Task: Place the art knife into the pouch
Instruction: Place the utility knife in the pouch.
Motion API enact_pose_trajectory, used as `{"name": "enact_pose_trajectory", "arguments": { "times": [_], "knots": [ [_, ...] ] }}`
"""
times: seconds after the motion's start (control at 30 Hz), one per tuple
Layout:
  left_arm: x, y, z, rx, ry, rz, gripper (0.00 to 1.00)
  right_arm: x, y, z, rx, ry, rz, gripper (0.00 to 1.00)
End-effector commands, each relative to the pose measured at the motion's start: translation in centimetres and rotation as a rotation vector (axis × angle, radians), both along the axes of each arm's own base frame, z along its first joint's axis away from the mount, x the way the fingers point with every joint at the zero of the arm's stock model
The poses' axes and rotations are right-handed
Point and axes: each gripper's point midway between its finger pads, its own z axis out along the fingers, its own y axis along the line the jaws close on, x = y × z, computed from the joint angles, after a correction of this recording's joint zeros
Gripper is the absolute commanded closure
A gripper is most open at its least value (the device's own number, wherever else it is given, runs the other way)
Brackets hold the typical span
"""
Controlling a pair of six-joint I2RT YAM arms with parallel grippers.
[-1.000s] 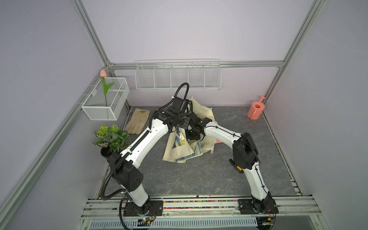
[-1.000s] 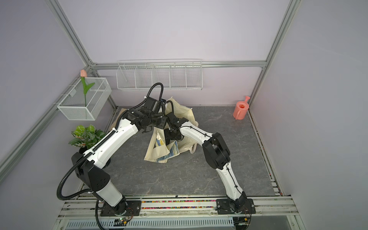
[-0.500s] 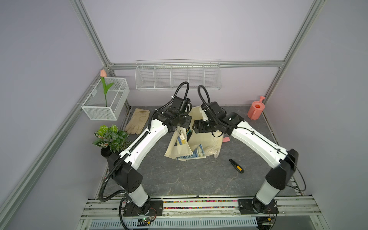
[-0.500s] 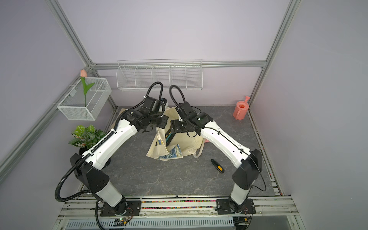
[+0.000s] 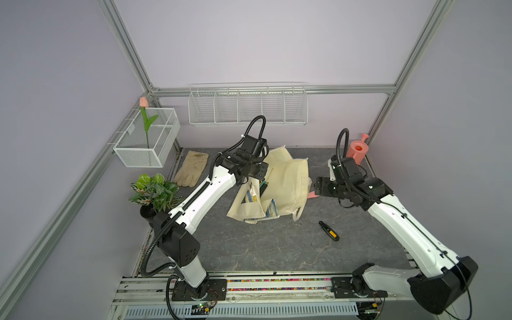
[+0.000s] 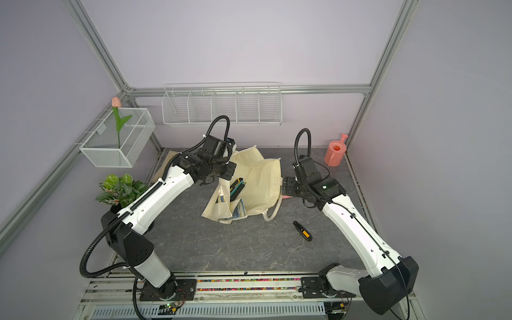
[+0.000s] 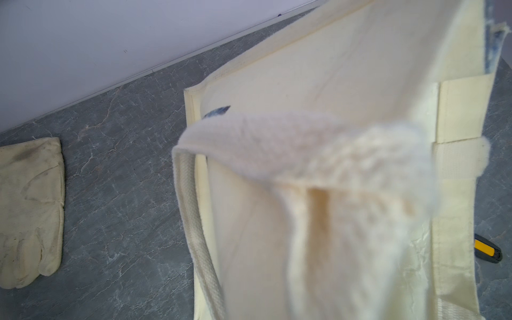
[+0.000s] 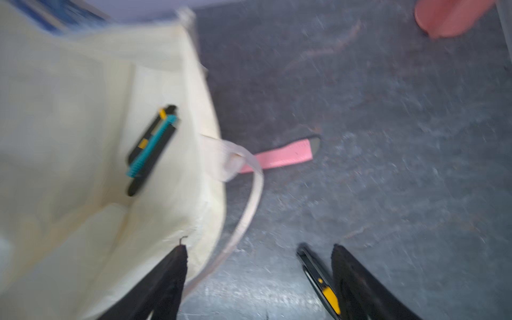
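Observation:
The cream pouch (image 5: pixel 288 180) (image 6: pixel 260 180) lies mid-table with its mouth held up. My left gripper (image 5: pixel 253 177) is shut on its rim; bunched cloth (image 7: pixel 332 155) hides the fingers in the left wrist view. Inside the pouch (image 8: pixel 69 110) lie a black-and-yellow knife and a teal one (image 8: pixel 152 149) (image 6: pixel 237 188), side by side. Another black-and-yellow art knife (image 5: pixel 329 230) (image 6: pixel 302 230) (image 8: pixel 318 279) lies on the table in front of the pouch. My right gripper (image 5: pixel 318 186) (image 8: pixel 257 249) hangs open and empty just right of the pouch.
A pink knife (image 8: pixel 279 156) pokes out from under the pouch's right edge. Beige gloves (image 5: pixel 192 169) lie at the back left, near a potted plant (image 5: pixel 155 191). A pink watering can (image 5: pixel 357 149) stands back right. A wire basket (image 5: pixel 146 141) and a wire shelf (image 5: pixel 246 106) hang on the walls.
My right arm has pulled out of the pouch's mouth and swung to the right, its jaws opening wider. The left gripper still holds the pouch's rim up.

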Motion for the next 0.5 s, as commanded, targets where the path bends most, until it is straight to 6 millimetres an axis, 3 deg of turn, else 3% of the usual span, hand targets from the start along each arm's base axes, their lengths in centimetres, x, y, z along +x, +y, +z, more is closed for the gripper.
{"name": "enact_pose_trajectory", "arguments": {
  "times": [0.0,0.27,0.47],
  "knots": [
    [-0.1,0.2,-0.2,0.015,0.001,-0.003,1.0,-2.6,-2.5,-3.6,-0.045,0.111,-0.034,0.15],
    [-0.2,0.5,-0.1,0.022,0.0,0.003,1.0,-6.7,-4.1,-11.0,-0.043,0.299,-0.06,0.12],
    [-0.2,0.5,-0.2,0.022,0.001,0.003,1.0,-7.4,-4.1,-14.4,0.004,0.361,-0.082,0.11]
  ]
}}
